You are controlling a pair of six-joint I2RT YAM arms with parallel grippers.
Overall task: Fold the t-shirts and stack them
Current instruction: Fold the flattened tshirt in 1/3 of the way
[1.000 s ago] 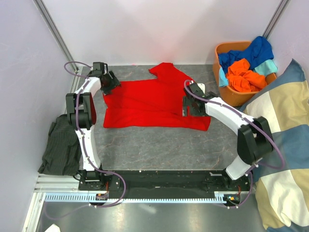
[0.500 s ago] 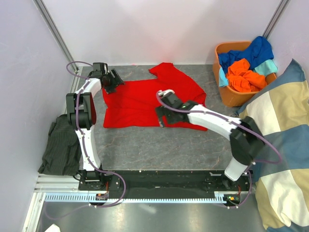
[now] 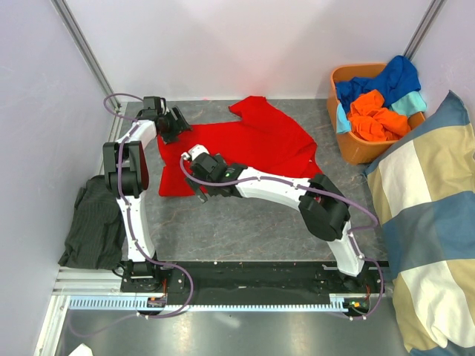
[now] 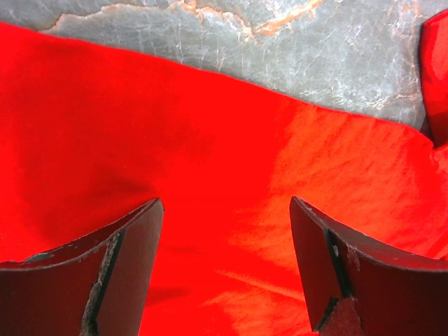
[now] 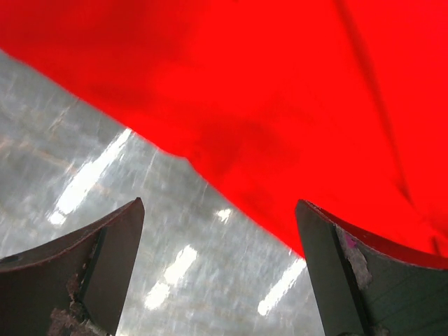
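L jaws, R jaws both spread wide, empty, over red tee [image 3: 252, 141] lying on table [image 3: 245, 222]

Red t-shirt [image 3: 252, 141] lies spread flat; other t-shirts [image 3: 378, 104] heaped in basket [image 3: 355, 150].

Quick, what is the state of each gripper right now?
Left gripper: jaws open, empty, over the red t-shirt.
Right gripper: jaws open, empty, at its edge.

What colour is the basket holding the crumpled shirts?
The basket is orange, seen best in the top view.
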